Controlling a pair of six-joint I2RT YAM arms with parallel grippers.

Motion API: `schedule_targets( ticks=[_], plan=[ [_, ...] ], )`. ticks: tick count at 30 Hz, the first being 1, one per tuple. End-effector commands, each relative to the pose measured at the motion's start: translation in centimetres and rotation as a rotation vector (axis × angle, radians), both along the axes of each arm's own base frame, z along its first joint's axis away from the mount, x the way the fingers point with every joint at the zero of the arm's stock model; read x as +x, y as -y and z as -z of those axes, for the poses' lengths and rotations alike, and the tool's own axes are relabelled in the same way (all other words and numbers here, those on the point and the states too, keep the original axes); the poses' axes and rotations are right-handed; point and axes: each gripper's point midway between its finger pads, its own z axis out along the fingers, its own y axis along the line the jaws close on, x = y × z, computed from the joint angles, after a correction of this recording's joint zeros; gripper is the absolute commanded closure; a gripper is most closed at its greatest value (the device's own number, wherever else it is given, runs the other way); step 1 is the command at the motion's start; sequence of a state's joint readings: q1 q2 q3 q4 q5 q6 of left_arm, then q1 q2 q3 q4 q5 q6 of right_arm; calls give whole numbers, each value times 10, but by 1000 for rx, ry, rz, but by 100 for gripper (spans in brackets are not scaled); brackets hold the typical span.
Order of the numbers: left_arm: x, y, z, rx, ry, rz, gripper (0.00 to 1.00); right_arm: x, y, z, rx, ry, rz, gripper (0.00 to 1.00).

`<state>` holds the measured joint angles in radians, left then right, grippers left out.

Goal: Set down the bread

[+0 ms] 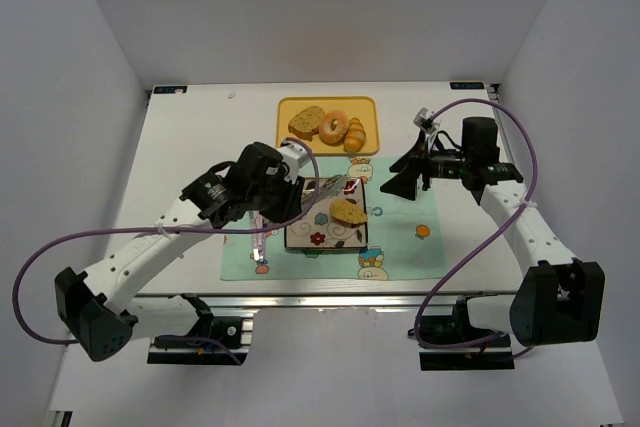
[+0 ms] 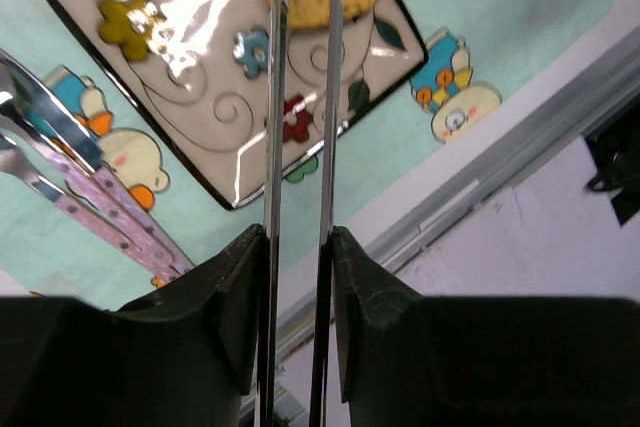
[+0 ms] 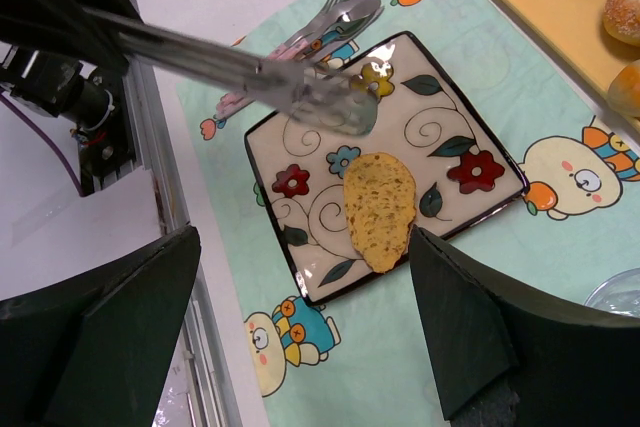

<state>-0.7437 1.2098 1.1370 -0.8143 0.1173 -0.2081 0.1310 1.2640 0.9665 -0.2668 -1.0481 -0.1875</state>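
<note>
Top external view, items listed.

1. Oval golden slice of bread (image 1: 348, 212): lies flat on the right half of the square flower-patterned ceramic plate (image 1: 315, 232), touched by nothing.
2. Left gripper (image 2: 296, 257): fingers clamped on the shafts of the metal tongs (image 3: 300, 92). The tong tips hang empty over the plate's far-right part, apart from the slice.
3. Right gripper (image 3: 302, 242): jaws spread wide, holding nothing, right of the plate.
4. Yellow plastic tray (image 1: 285, 107): far side, three more baked pieces on it.
5. Lilac-handled cutlery (image 2: 110, 207): left of the plate on the mint-green cartoon placemat (image 1: 410, 247).

Status, judged: placing looks complete; only clearing the tongs is left.
</note>
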Motion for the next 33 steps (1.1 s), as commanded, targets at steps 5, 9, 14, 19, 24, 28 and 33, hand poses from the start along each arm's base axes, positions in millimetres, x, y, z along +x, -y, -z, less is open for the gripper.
schedule_targets(
  ticks=[5, 9, 14, 19, 24, 28, 33],
  plan=[
    [49, 2, -60, -78, 166, -201, 66, 1, -1, -10, 18, 33, -18, 11],
    [90, -4, -71, -114, 165, -316, 62, 0, -1, -10, 18, 32, -20, 11],
    [143, -12, -69, -162, 167, -370, 49, -1, -1, -11, 21, 32, -25, 11],
    [184, -10, -57, -90, 189, -310, 46, -2, -1, -11, 17, 31, -30, 11],
    [210, -2, -36, -117, 157, -266, 45, -4, -1, -10, 18, 24, -33, 11],
    [222, -3, -25, -113, 146, -269, 46, -5, -1, -8, 15, 18, -32, 11],
    [231, -4, -13, -119, 133, -260, 45, -3, -1, -6, 14, 12, -33, 11]
  ],
)
